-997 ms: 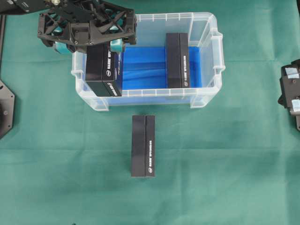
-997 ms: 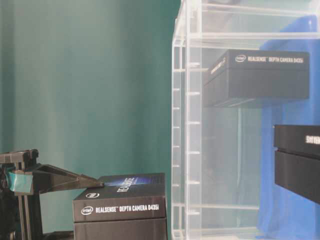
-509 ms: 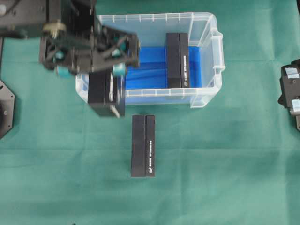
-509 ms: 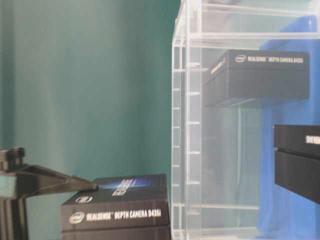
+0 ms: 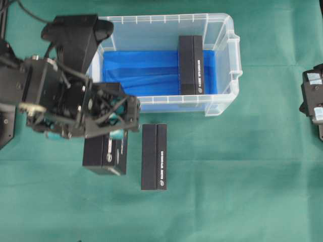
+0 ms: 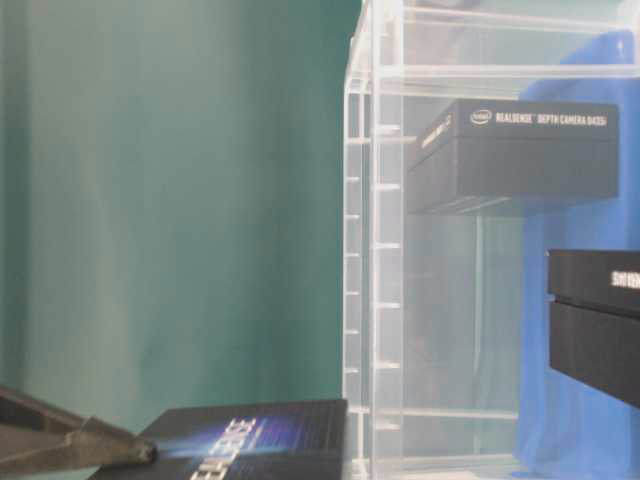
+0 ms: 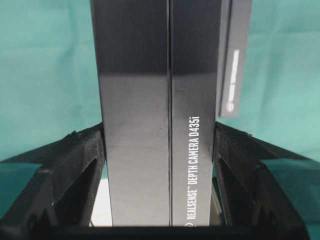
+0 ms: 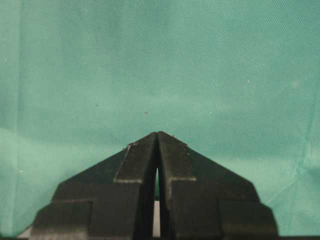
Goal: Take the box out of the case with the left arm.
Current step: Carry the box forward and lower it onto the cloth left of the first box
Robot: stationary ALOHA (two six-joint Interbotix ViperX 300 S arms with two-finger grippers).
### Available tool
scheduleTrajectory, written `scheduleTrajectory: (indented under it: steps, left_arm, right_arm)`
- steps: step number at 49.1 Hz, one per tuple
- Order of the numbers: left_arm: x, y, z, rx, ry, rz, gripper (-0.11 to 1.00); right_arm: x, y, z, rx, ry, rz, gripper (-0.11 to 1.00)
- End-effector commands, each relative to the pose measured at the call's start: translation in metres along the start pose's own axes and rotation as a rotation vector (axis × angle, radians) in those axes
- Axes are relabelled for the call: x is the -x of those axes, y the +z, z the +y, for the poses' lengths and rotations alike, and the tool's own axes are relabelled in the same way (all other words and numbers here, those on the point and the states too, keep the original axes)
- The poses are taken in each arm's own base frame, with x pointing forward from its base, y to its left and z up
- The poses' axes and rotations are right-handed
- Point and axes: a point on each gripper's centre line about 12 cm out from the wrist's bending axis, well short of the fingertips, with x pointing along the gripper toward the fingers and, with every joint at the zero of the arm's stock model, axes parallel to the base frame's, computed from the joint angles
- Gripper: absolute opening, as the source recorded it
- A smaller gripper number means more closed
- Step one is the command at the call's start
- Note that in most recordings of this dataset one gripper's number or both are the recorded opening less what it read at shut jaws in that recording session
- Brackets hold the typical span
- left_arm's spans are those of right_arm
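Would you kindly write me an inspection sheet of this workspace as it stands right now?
Surface: green cloth, wrinkled.
Job's things: clear case with blue lining holds one black box; a carried box is outside the case, beside a third box on the cloth.
Clutter: nothing seen.
Grippers: left gripper clamped on the carried box; right gripper shut, empty.
Cables: black cable by the left arm.
Surroundings: dark fixture at the left edge.

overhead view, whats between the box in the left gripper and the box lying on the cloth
Only a narrow strip of bare green cloth. In the overhead view the held box and the box on the cloth lie side by side, apart.
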Motion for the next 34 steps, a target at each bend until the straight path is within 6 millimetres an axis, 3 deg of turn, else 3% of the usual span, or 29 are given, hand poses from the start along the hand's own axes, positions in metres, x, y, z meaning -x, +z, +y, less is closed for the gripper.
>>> scheduleTrajectory:
  steps: [1, 34]
  left_arm:
    - [0.0195, -0.0069, 0.0052, 0.002, -0.051, 0.017, 0.60]
    - [0.0163, -0.0142, 0.0074, 0.013, -0.046, 0.019, 0.60]
  right_arm:
    - [0.0070, 0.0084, -0.0005, -0.004, -0.002, -0.029, -0.01]
    - [0.0078, 0.0092, -0.0004, -0.008, -0.001, -0.032, -0.01]
